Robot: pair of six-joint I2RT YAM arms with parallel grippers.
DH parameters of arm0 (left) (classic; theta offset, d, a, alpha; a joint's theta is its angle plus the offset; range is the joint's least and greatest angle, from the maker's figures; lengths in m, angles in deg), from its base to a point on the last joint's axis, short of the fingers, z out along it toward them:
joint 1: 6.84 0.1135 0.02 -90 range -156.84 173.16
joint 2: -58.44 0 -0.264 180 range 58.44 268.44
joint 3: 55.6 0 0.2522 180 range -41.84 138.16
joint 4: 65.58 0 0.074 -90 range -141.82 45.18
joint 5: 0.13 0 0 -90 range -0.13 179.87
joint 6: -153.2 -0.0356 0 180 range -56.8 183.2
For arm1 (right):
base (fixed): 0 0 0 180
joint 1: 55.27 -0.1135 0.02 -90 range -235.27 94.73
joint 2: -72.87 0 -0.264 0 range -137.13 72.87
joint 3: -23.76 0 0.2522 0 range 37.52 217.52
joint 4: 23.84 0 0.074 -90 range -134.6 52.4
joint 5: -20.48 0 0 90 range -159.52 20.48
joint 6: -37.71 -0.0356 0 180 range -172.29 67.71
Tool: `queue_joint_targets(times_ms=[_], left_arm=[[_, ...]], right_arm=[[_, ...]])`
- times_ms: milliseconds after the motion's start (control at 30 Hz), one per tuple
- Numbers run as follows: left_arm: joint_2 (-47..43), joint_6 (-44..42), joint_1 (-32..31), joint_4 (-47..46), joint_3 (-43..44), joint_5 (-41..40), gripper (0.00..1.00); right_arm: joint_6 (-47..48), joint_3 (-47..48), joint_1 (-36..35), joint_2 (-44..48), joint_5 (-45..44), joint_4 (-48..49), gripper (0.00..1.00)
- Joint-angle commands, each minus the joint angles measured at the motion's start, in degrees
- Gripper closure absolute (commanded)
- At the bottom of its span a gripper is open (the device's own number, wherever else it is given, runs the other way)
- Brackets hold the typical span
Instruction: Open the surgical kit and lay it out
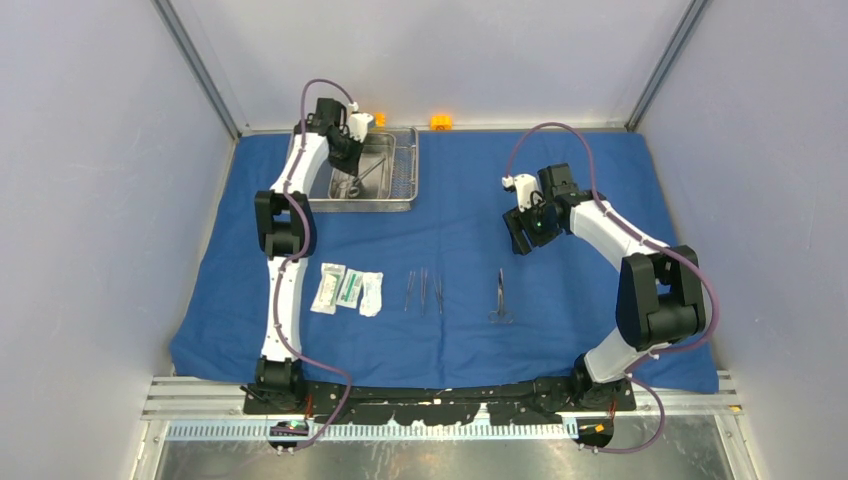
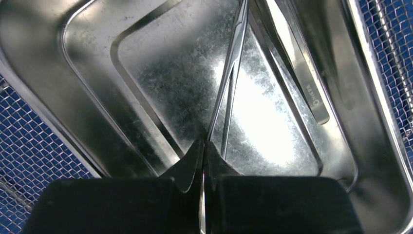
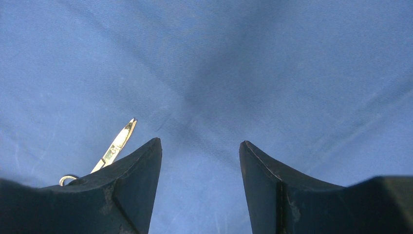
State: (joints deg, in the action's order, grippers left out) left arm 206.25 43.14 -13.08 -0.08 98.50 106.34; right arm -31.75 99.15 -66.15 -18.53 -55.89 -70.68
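The blue cloth wrap (image 1: 560,170) lies spread over the table. The steel mesh basket (image 1: 408,160) stands at its far left, with the solid steel tray (image 2: 97,73) inside it. My left gripper (image 1: 345,160) reaches down into the tray, and its jaws (image 2: 203,146) are shut on a thin steel forceps (image 2: 229,73). Flat steel tweezers (image 2: 302,73) lie against the tray's right wall. Three white-green packets (image 1: 346,288), a few thin instruments (image 1: 424,290) and scissors (image 1: 499,297) lie in a row on the cloth. My right gripper (image 1: 522,235) hovers open and empty over bare cloth (image 3: 199,146), with the scissors tip (image 3: 117,146) at its left.
Two small orange blocks (image 1: 440,122) sit at the back edge behind the basket. The basket mesh (image 2: 29,146) surrounds the tray on both sides. Grey walls close in the table at left, right and back.
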Motion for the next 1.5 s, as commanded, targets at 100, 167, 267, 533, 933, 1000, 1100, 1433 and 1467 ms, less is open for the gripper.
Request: queue_joint_targets(times_ms=[100, 167, 267, 533, 933, 1000, 1100, 1433, 1467], left_arm=[[-2.5, 1.2, 0.5, -0.9, 1.2, 0.7, 0.91], [-3.6, 0.0, 0.9, 0.3, 0.8, 0.6, 0.85], [-5.0, -2.3, 1.7, 2.9, 0.2, 0.7, 0.75], [-6.8, -9.0, 2.7, 8.9, -2.8, 1.1, 0.54], [-6.0, -13.0, 2.7, 12.1, -2.7, -0.9, 0.52], [-5.5, -13.9, 2.7, 13.1, -2.2, -2.1, 0.51], [-4.4, -15.6, 2.6, 14.2, -1.6, -3.6, 0.51], [-0.8, -16.7, 2.7, 13.2, -3.4, -3.8, 0.55], [-1.0, -16.7, 2.7, 12.2, -4.2, -3.8, 0.56]], right_arm=[[0.6, 2.2, -0.1, 0.0, 0.5, 0.3, 0.36], [0.7, 2.2, -0.1, -0.1, 0.5, 0.3, 0.36], [0.7, 2.3, -0.2, -0.2, 0.5, 0.3, 0.36], [0.9, 2.7, -0.1, -1.5, 0.9, 0.1, 0.36], [1.0, 2.8, -0.1, -2.1, 0.6, -0.1, 0.36], [1.0, 3.0, -0.1, -2.5, 0.7, -0.3, 0.36], [0.9, 3.2, -0.2, -2.8, 0.9, -0.3, 0.36], [1.0, 3.3, -0.2, -3.1, 0.7, -0.4, 0.36], [1.1, 3.3, -0.2, -3.1, 0.7, -0.5, 0.36]])
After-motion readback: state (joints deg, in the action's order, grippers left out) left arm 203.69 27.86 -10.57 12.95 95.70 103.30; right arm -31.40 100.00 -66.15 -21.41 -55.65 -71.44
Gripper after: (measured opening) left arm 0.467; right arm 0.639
